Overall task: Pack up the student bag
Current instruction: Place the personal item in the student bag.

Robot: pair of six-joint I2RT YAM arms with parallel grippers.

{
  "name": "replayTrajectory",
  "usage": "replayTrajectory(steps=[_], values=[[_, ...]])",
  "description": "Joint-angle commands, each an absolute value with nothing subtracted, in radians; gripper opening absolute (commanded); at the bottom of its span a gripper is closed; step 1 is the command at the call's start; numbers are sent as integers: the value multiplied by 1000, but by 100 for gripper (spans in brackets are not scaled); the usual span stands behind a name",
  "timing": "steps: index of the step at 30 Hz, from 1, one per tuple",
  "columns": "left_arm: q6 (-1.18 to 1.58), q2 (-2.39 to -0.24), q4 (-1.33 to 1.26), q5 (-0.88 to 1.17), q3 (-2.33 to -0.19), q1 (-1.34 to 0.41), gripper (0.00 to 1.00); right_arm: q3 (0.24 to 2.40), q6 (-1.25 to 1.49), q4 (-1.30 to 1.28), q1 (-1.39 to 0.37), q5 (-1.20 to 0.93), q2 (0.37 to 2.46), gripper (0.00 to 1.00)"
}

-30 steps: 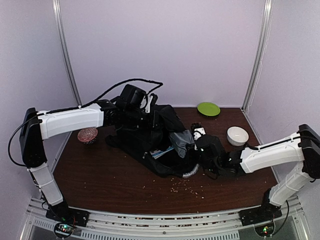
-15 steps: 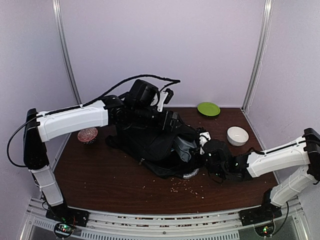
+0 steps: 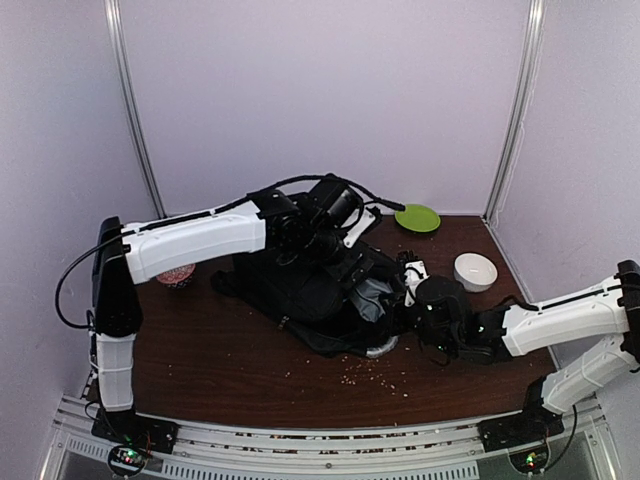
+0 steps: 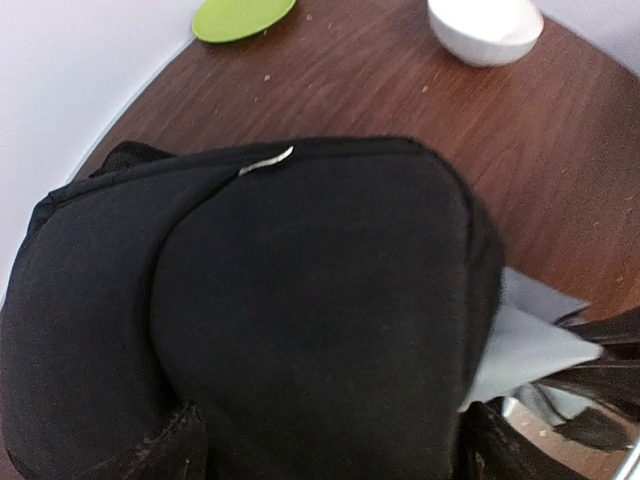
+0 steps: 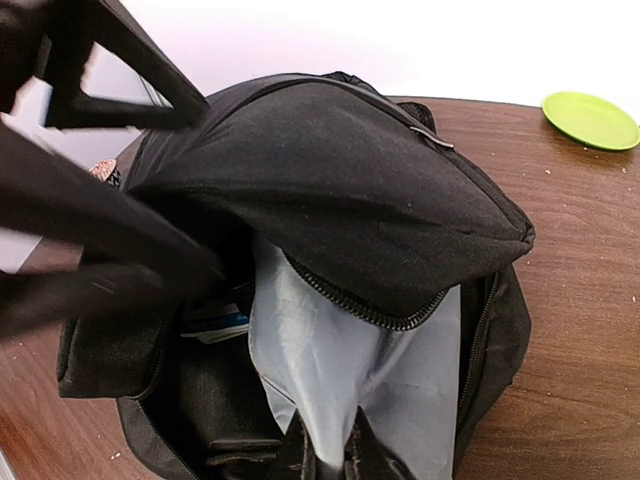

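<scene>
Top external view shows the student bag mid-bench toward the far edge, its long axis slanting from far-left to near-right and its mouth facing the right edge. The right gripper sits at that mouth, pinched closed on the pale grey fabric showing there, so it is the nearer arm for the opening. The left gripper is over the black flap on the far side, jaws spread wide astride it.
</scene>
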State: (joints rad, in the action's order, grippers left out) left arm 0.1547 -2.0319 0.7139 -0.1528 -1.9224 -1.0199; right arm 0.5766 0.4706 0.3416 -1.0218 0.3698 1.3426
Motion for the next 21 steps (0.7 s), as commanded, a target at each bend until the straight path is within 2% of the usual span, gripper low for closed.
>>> replayTrajectory(steps=[1,4,6,10,16,20,21], values=[[56,-2111,813,-309,-2011,-1014,88,591,472,445,-1009,365,1315,0],[29,-2153,813,-357,-2040,-1014,88,607,470,443,-1007,348,1327,0],[20,-2172,809,-361,-2061,-1013,82,610,469,444,-1007,342,1330,0],[15,-2190,801,-361,-2086,-1012,55,608,472,445,-1006,324,1327,0],[7,-2203,779,-358,-2089,-1007,28,589,469,423,-1007,307,1270,0],[9,-2192,767,-357,-2093,-1005,0,577,454,388,-1007,317,1213,0],[14,-2183,763,-363,-2093,-1005,0,574,447,383,-1007,319,1202,0]])
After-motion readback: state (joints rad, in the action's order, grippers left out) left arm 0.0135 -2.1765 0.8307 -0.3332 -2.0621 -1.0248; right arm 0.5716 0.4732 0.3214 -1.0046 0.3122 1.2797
